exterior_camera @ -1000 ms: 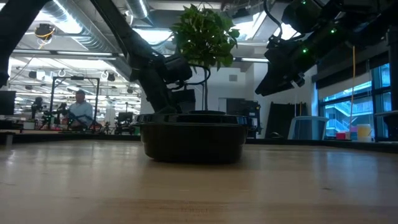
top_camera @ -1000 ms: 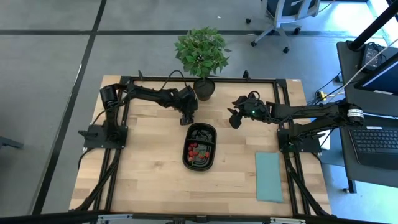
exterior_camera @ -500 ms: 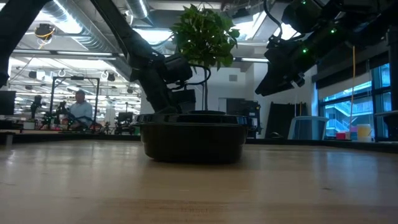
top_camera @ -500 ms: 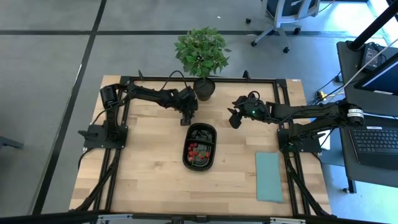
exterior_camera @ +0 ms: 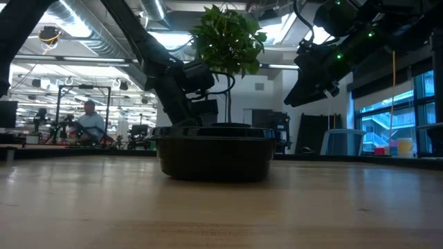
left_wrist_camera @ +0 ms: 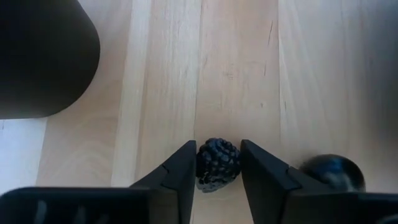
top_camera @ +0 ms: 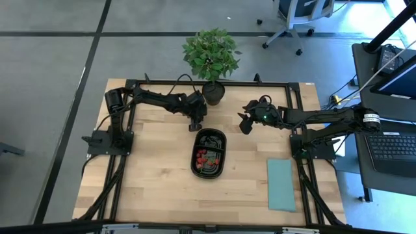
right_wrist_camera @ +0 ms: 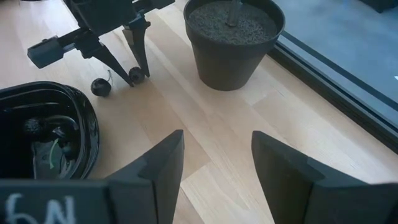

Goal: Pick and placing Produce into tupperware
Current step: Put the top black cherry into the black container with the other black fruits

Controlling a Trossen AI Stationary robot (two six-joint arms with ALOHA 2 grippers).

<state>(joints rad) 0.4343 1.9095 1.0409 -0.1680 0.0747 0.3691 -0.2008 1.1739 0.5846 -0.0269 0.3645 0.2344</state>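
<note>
The black oval tray (top_camera: 193, 159) sits mid-table with red and dark fruit pieces (top_camera: 203, 156) in it. Just beyond its far rim my left gripper (top_camera: 194, 125) points down at the table, shut on a dark bumpy berry (left_wrist_camera: 217, 163). A dark round cherry (left_wrist_camera: 329, 173) lies beside it on the wood, also visible in the right wrist view as the cherry (right_wrist_camera: 101, 86). My right gripper (top_camera: 242, 125) hangs open above the table, to the right of the tray's far end, touching nothing. My left gripper pinches the dark berry by its two opposite sides (left_wrist_camera: 202, 167) between the two fingers (left_wrist_camera: 181, 171). The fingers come from above, pointing down. The berry rests on the table top between the fingertips (right_wrist_camera: 135, 74).
A potted plant in a black pot (top_camera: 213, 91) stands at the far edge, close behind both grippers. A pale teal sheet (top_camera: 281, 184) lies flat near the right near corner. Bare wood lies left of the tray and along the near edge. A person sits far off in the room (exterior_camera: 88, 119).
</note>
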